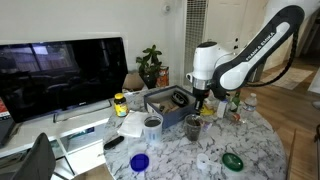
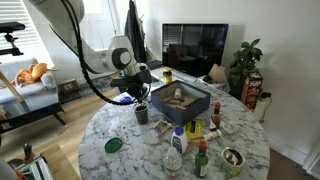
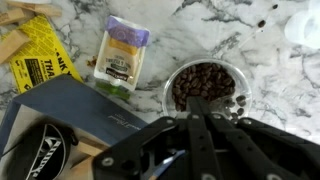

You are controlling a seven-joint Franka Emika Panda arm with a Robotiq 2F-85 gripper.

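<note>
My gripper [image 3: 196, 104] is shut, its two fingers pressed together with nothing seen between them. It hangs just above a clear glass cup of coffee beans [image 3: 205, 84] on the marble table [image 3: 285, 90]. In both exterior views the gripper [image 1: 200, 101] [image 2: 138, 96] hovers over this cup [image 1: 193, 124] [image 2: 142, 112], beside a dark blue open box [image 1: 168, 103] [image 2: 180, 100]. A small green and purple packet [image 3: 122, 55] lies left of the cup.
A yellow bag [image 3: 35, 45] lies at the wrist view's top left. A second cup [image 1: 152, 123], blue lid [image 1: 139, 161], green lid [image 1: 232, 160], yellow bottle [image 1: 120, 103] and several bottles [image 2: 176, 160] crowd the table. A TV [image 1: 60, 72] and plant [image 1: 150, 65] stand behind.
</note>
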